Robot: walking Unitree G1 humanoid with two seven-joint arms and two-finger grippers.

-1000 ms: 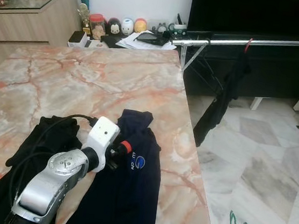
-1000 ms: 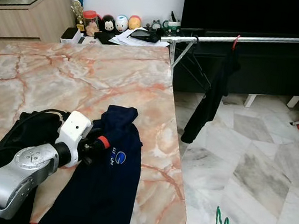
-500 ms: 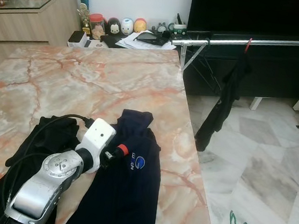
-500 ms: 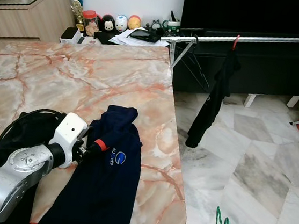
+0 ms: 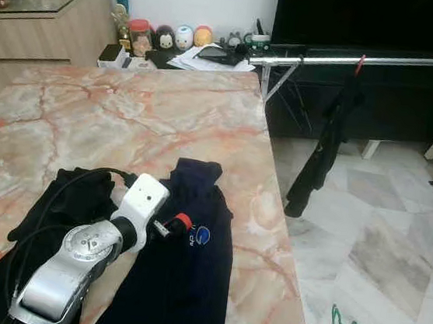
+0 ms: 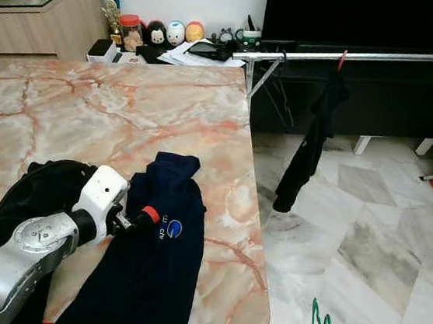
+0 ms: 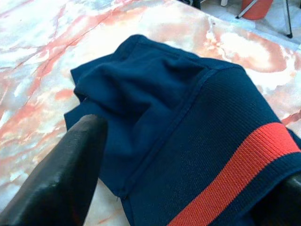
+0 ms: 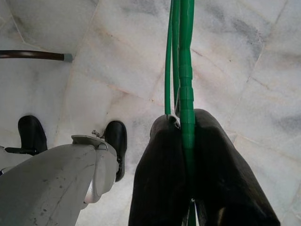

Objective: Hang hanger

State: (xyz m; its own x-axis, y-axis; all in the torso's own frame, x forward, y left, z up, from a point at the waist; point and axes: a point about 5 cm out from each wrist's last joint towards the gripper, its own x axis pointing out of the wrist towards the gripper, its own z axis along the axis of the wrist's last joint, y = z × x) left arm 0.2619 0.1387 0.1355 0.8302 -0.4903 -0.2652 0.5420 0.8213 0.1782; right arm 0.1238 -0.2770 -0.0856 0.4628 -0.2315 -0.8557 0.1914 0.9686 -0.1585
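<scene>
The left arm reaches forward and slightly inward over the near end of the marble table [image 5: 167, 117], its silver forearm and white wrist block angled toward the navy shirt [image 5: 182, 260]. The left gripper [image 5: 164, 226] sits at the shirt's red-banded collar, just beside the small round logo; in the left wrist view its fingers [image 7: 70, 169] stand wide, one on each side of the fabric, with the red stripe and dark knit lying between them, so the cloth is straddled and whether it is pinched cannot be told. A black garment [image 5: 63, 207] lies crumpled under and beside the arm, separated from the navy shirt by a strip of bare table. The right arm hangs low by the table's near right corner, over the marble floor [image 5: 378, 251]. The right gripper [image 8: 186, 141] has its two black fingers pressed together on the green hanger [image 8: 181, 56], whose thin frame runs straight out past the fingertips; its green top shows low beside the table edge in the head views. Farther off, beyond the table's far right corner, a silver rail [image 5: 353, 60] runs in front of the dark cabinet, and a dark garment [image 5: 324, 143] hangs from it on a red hook.
</scene>
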